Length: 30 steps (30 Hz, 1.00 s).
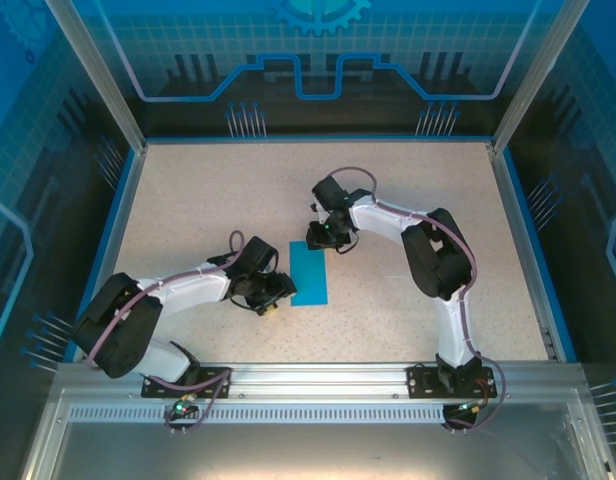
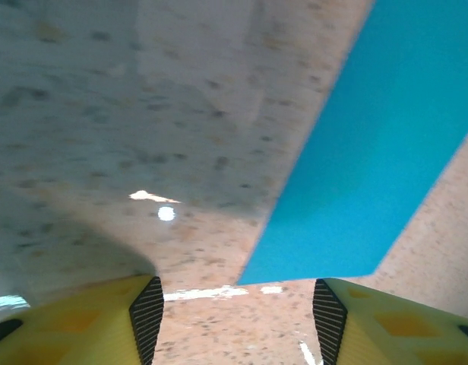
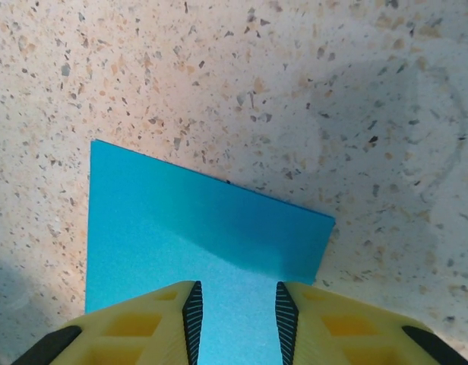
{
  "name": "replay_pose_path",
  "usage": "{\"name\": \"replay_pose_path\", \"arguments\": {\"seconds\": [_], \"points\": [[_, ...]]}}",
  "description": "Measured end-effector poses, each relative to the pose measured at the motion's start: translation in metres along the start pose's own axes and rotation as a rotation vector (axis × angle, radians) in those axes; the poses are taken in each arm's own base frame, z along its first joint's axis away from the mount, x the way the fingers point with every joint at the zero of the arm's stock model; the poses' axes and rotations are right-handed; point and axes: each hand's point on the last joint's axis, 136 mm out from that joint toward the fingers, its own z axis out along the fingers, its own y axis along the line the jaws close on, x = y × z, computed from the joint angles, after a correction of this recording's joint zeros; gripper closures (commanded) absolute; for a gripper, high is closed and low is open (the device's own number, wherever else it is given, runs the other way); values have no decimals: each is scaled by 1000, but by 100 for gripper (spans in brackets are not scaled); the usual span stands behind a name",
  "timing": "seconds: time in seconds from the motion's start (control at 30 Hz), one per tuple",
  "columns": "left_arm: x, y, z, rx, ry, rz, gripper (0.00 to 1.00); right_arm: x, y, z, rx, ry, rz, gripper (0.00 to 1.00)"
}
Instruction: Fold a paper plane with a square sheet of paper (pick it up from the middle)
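The teal-blue paper (image 1: pixel 310 274) lies flat on the speckled table as a rectangle, longer than wide, not a square outline. My right gripper (image 1: pixel 322 240) stands at its far end. In the right wrist view the paper (image 3: pixel 188 228) runs under the right gripper (image 3: pixel 235 312), whose yellow fingers (image 3: pixel 143 327) are open with only the sheet's surface between them. My left gripper (image 1: pixel 272 303) is at the near left corner. In the left wrist view the left gripper (image 2: pixel 238 312) is partly open over bare table, and the paper (image 2: pixel 371 160) lies just ahead and to the right.
The speckled tabletop (image 1: pixel 188 200) has a raised blue and metal border (image 1: pixel 123 210) on all sides. A metal rail (image 1: pixel 318 380) carrying both arm bases runs along the near edge. Open table stretches to the left, right and back of the paper.
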Motion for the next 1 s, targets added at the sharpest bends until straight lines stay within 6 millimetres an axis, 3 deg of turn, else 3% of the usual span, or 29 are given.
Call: {"name": "replay_pose_path", "arguments": {"seconds": [0.27, 0.73, 1.0], "points": [[0, -21, -2, 71, -10, 39, 42, -10, -7, 11, 60, 3, -41, 63], [2, -19, 7, 56, 15, 36, 36, -11, -10, 15, 72, 13, -40, 63], [5, -28, 12, 56, 43, 55, 34, -11, -11, 15, 72, 20, -16, 63]]}}
